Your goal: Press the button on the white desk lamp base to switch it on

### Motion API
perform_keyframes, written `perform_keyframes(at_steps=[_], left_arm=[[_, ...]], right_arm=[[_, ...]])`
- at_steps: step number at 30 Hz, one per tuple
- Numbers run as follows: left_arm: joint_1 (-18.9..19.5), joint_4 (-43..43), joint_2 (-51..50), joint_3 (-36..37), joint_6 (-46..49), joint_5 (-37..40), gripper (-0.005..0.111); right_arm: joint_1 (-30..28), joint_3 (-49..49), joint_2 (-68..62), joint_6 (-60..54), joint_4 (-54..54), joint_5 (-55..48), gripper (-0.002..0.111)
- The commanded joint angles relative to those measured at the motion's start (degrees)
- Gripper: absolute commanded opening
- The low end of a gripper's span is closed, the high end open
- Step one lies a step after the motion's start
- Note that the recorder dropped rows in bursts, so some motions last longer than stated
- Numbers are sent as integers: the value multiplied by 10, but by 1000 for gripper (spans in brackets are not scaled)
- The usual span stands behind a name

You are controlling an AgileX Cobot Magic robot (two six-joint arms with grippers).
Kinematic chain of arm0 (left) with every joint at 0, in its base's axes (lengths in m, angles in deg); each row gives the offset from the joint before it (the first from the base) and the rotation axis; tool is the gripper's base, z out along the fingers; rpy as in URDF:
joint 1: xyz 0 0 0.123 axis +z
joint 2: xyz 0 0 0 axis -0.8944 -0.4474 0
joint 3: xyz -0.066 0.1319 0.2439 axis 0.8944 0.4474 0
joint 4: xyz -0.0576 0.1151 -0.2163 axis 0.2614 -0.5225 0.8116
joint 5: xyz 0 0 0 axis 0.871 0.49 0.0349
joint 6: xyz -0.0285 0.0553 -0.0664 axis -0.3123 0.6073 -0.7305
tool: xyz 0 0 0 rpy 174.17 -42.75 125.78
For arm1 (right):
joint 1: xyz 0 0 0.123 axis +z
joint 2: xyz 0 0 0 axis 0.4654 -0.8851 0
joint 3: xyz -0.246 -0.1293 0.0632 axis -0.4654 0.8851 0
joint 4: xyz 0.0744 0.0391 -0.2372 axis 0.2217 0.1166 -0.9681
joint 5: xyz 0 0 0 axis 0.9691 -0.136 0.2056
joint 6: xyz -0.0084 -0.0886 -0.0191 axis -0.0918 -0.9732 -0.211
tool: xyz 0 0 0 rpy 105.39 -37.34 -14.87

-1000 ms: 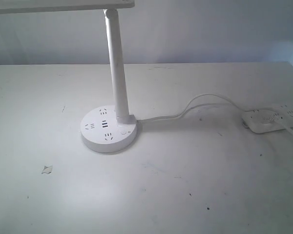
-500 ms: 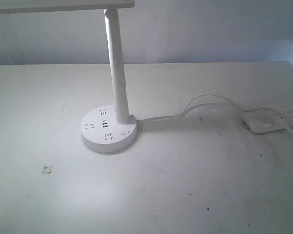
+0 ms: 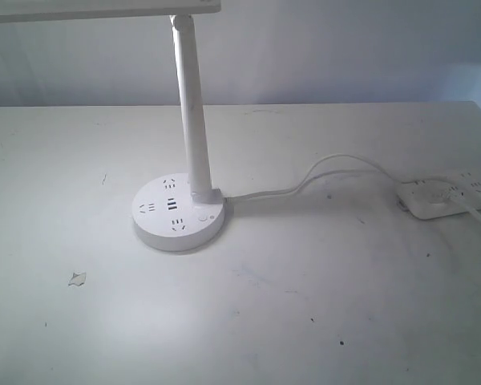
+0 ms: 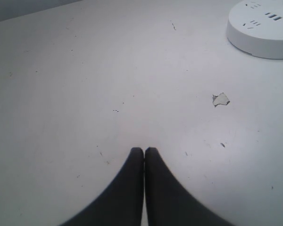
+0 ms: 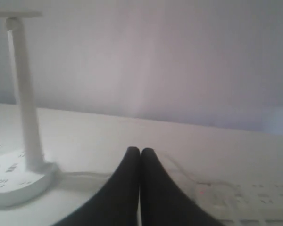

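The white desk lamp base [image 3: 180, 216] is a round flat disc left of the table's middle, with socket holes, two dark USB slots and a slim stem [image 3: 191, 104] rising from it. The tiny round button [image 3: 202, 216] sits on the disc just in front of the stem. Neither gripper appears in the exterior view. My left gripper [image 4: 144, 149] is shut and empty over bare table, with the base [image 4: 264, 28] well away from it. In the right wrist view my right gripper [image 5: 140, 150] is shut and empty, and the base [image 5: 14, 181] and stem [image 5: 26, 94] stand well off to one side.
A white cord [image 3: 305, 180] runs from the base to a rectangular white power strip [image 3: 453, 192] at the table's right edge. A small torn scrap [image 3: 78, 278] lies in front of the base to the left, and the lamp head [image 3: 104, 8] overhangs the back left.
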Motion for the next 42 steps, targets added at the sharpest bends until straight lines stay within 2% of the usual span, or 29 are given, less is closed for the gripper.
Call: perform_keyframes(at_steps=[1,4,8,10,21,28,31,34,38,40,42], left_arm=[[-5,3,2,2,-1,1,0],[-5,3,2,2,-1,1,0],[-5,3,2,2,-1,-3,0],[-5,3,2,2,-1,-3,0],[-5,3,2,2,-1,-3,0],[-5,3,2,2,-1,-3,0],[-5,3,2,2,-1,-3,0],[-5,3,2,2,-1,-3,0],[-5,3,2,2,-1,-3,0],[-5,3,2,2,-1,-3,0],[-5,3,2,2,-1,-3,0]], right_arm=[[-122,35,87,18,4,18,0],[-175,61,128,18,8,18,0],[-205,85,128,18,8,49,0],[-205,85,128,16,8,48,0],[-204,85,128,16,13,-119,0],[-204,85,128,-43,18,-140,0],[-204,85,128,-131,78,-171,0],[-204,85,128,-326,261,-203,0],[-204,85,128,-587,493,-188,0],[-204,85,128,-648,557,-195,0],[-204,85,128,-651,559,-200,0]])
